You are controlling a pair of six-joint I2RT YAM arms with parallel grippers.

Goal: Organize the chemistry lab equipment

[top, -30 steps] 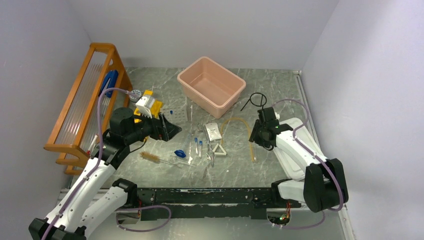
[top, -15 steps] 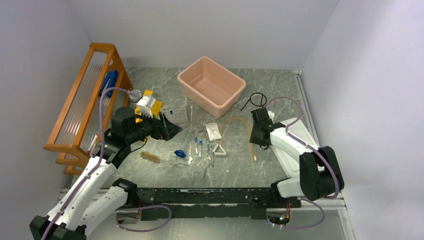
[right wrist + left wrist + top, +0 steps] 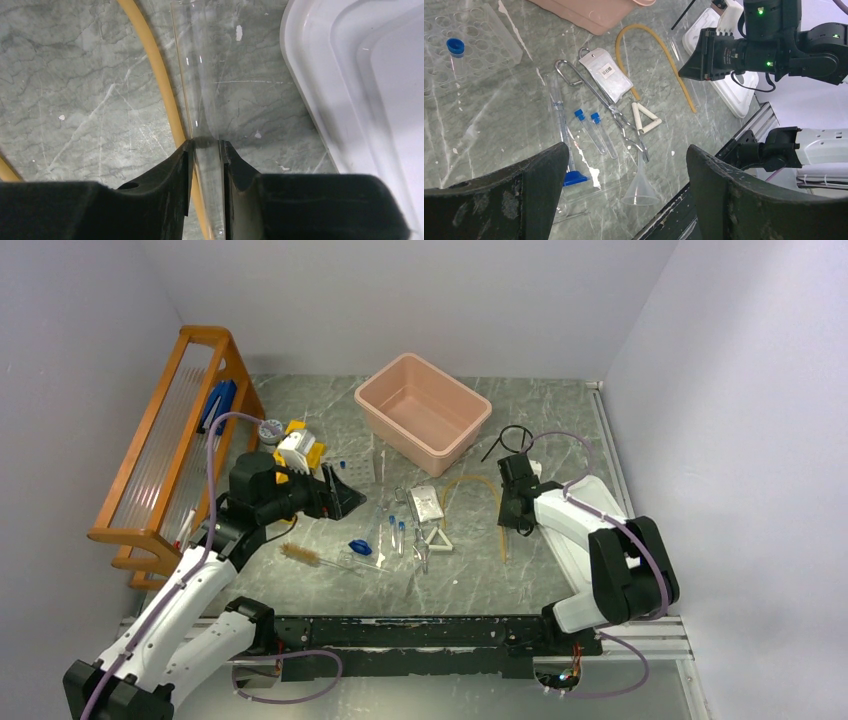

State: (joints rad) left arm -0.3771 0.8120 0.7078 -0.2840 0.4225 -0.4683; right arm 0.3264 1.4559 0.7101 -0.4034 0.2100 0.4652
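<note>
My right gripper [image 3: 207, 150] is shut on a clear glass tube [image 3: 197, 75] that lies on the table beside the tan rubber tubing [image 3: 159, 75]; in the top view it [image 3: 512, 523] sits low at the tubing's right leg [image 3: 470, 480]. My left gripper [image 3: 626, 200] is open and empty, hovering above the table left of the items [image 3: 345, 502]. Below it lie two blue-capped tubes [image 3: 594, 131], metal tongs [image 3: 604, 102], the white triangle [image 3: 644, 120] and a clear funnel [image 3: 641, 186]. The brush [image 3: 300, 555], black wire tripod [image 3: 513, 438] and yellow rack [image 3: 308, 452] show in the top view.
The pink tub [image 3: 460, 435] stands at the back centre. A wooden rack [image 3: 170, 450] lines the left wall. The white lid [image 3: 360, 75] lies right of my right gripper. A clear tube rack [image 3: 479, 47] and a foil packet [image 3: 605, 75] lie near the tongs.
My right gripper has shifted slightly left and down toward the tubing's right leg. My left arm has moved a little toward the right.
</note>
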